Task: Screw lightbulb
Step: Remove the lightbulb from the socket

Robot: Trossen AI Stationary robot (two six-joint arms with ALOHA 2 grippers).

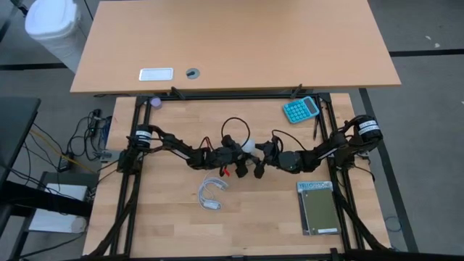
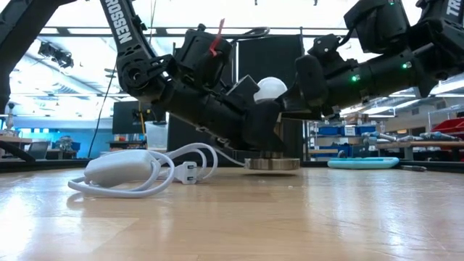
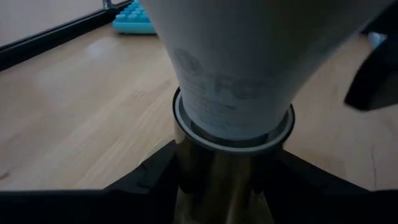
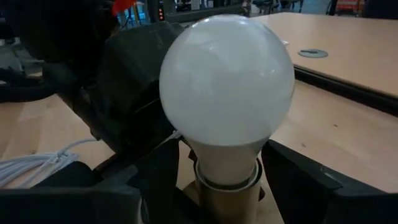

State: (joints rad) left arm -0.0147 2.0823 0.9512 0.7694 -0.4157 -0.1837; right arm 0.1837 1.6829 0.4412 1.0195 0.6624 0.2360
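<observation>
The white lightbulb (image 1: 249,147) stands upright in a brass-coloured socket (image 3: 214,180) on a round grey base (image 2: 272,164) at the table's middle. Its globe fills the right wrist view (image 4: 227,81). My left gripper (image 1: 233,156) comes in from the table's left and is shut on the socket below the bulb. My right gripper (image 1: 261,154) comes in from the right and is part open around the bulb's neck. My left gripper pinches the brass socket's wall (image 3: 186,186) between its two fingers, just under the bulb's neck. The fingers come about level from the table's left, across the upright socket. The socket's base rests on the table. My right gripper has its two fingers on either side of the bulb's neck (image 4: 205,158), below the globe. The fingers come about level from the table's right. The bulb stands upright in the socket.
A coiled white cable with plug (image 1: 212,194) lies on the table near the front. A teal calculator (image 1: 300,109) lies at the back right, a green notebook (image 1: 319,208) at the front right. A black cable loops behind the socket (image 1: 235,127). A second desk (image 1: 232,43) stands beyond.
</observation>
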